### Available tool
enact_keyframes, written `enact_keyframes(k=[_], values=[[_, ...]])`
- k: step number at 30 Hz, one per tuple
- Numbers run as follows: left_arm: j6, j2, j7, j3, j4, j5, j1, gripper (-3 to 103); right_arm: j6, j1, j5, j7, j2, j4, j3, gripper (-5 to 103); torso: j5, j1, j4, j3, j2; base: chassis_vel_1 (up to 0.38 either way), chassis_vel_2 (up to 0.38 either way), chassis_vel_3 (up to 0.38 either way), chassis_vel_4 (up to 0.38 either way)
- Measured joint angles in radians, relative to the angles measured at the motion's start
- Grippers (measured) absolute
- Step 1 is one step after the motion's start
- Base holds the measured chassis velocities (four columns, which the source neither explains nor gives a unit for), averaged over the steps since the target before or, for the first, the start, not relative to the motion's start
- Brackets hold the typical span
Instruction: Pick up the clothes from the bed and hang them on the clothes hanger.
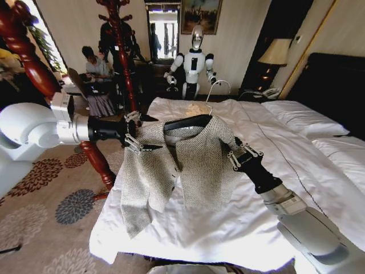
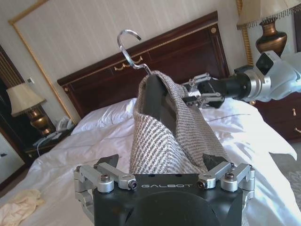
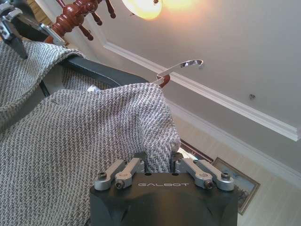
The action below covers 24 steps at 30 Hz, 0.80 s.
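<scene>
- The clothes, a grey-beige knit jacket, hang in the air above the bed, held up btwn the two arms, w/ the clothes hanger already inside the shoulders.
- Hanger's black shoulder shows at the collar opening; its silver wire hook sticks up above the jacket, free, touching nothing.
- Left gripper comes in from the robot's left and sits at the jacket's left shoulder/front edge. Left wrist view: fabric runs right down btwn its fingers, but the fingers look spread w/ the cloth passing btwn them; can't tell if it's really clamped.
- Right gripper is at the opposite shoulder, arm reaching up from lower right. Right wrist view: the dark fingertips are pinched together on a fold of the knit at the shoulder edge, so clamped on the jacket.
- Jacket front hangs open, two panels dropping straight down; left sleeve hangs lowest, its end close over the duvet near the foot of the bed. Can't tell if it touches.
- Jacket sits btwn the grippers, roughly level, hanger slightly tilted w/ the left side lower.
- Red-brown wooden coat stand stands just beside the bed behind the left arm, apart from the jacket.
- Cream top lies on the duvet behind the hanging jacket.
- Dark headboard and lamp at the far end of the bed in the left wrist view.
</scene>
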Motion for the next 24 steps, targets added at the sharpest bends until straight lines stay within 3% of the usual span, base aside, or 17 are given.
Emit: enact_keyframes(k=[8, 11, 15, 20, 21, 24], values=[[0.006, -0.050, 0.015, 0.077, 0.021, 0.041, -0.044, 100, 0.000, 0.003, 0.014, 0.000, -0.010, 0.008, 0.001, 23, -0.0001, 0.000, -0.0002, 0.000, 0.000, 0.000, 0.000, 0.000, 0.000], [0.012, -0.096, 0.014, 0.171, 0.043, 0.040, -0.141, 85, 0.005, 0.001, 0.019, -0.002, -0.010, 0.009, 0.002, 23, 0.0001, 0.000, -0.0005, 0.000, 0.000, 0.000, 0.000, 0.000, 0.000], [0.018, -0.149, 0.012, 0.273, 0.079, 0.038, -0.251, 74, 0.013, -0.001, 0.023, -0.004, -0.008, 0.009, 0.008, 23, 0.0002, 0.000, -0.0005, 0.000, 0.000, 0.000, 0.000, 0.000, 0.000], [0.016, -0.209, 0.012, 0.364, 0.121, 0.023, -0.353, 53, 0.021, -0.003, 0.029, -0.009, -0.003, 0.010, 0.012, 23, 0.0003, 0.000, -0.0004, 0.000, 0.000, 0.000, 0.000, 0.000, 0.000], [0.016, -0.209, 0.012, 0.364, 0.121, 0.023, -0.353, 53, 0.021, -0.003, 0.029, -0.009, -0.003, 0.010, 0.012, 23, 0.0003, 0.000, -0.0004, 0.000, 0.000, 0.000, 0.000, 0.000, 0.000], [0.015, -0.230, 0.031, 0.385, 0.136, 0.021, -0.373, 36, 0.024, -0.004, 0.036, -0.009, -0.003, 0.010, 0.020, 25, 0.0001, 0.000, -0.0003, 0.000, 0.000, 0.000, 0.000, 0.000, 0.000]])
